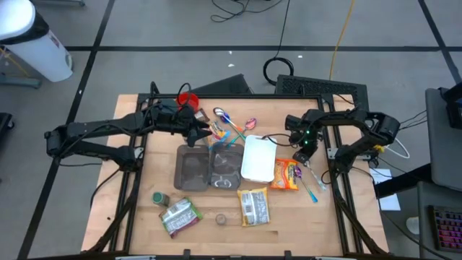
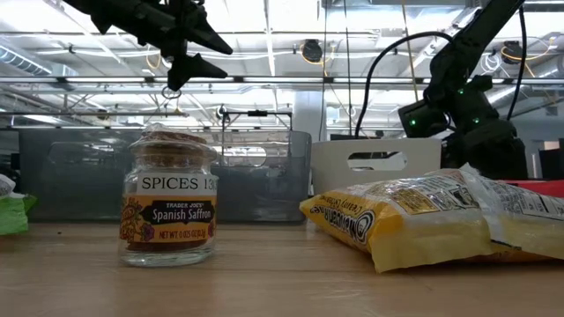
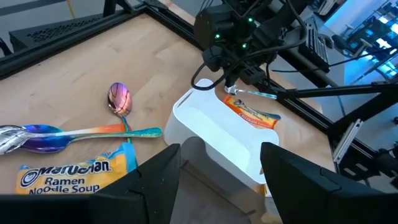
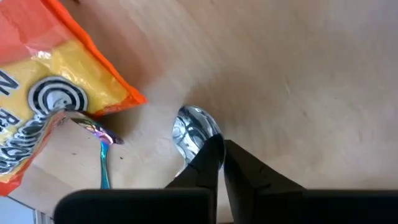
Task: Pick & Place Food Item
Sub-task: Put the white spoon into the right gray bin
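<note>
We found the right end effector (image 4: 217,155) low over the worktop (image 1: 144,217), its fingers drawn together. In its wrist view the tips met at the edge of a shiny spoon bowl (image 4: 193,134); whether they pinched the spoon or merely touched it we could not tell. We judged that this closing was aimed at the utensil rather than at any food packet.

The orange and yellow snack bag (image 1: 286,175), which we took as the likeliest food item for the task, lay flat on the worktop just beside that end effector, on the side toward the white container (image 1: 258,159). It was not held. A second spoon with a teal handle (image 4: 102,165) rested against the bag's edge.

The left end effector (image 1: 204,134) hung above the worktop with its fingers apart, holding nothing, over the rear edge of the dark tray (image 1: 193,170). We judged it to be waiting. Below it lay a ramen soup packet (image 3: 74,171) and two iridescent spoons (image 3: 81,132).

Nearer the front edge lay further packets (image 1: 253,206) and a small spice jar (image 2: 167,207), upright and untouched, well apart from both arms.
</note>
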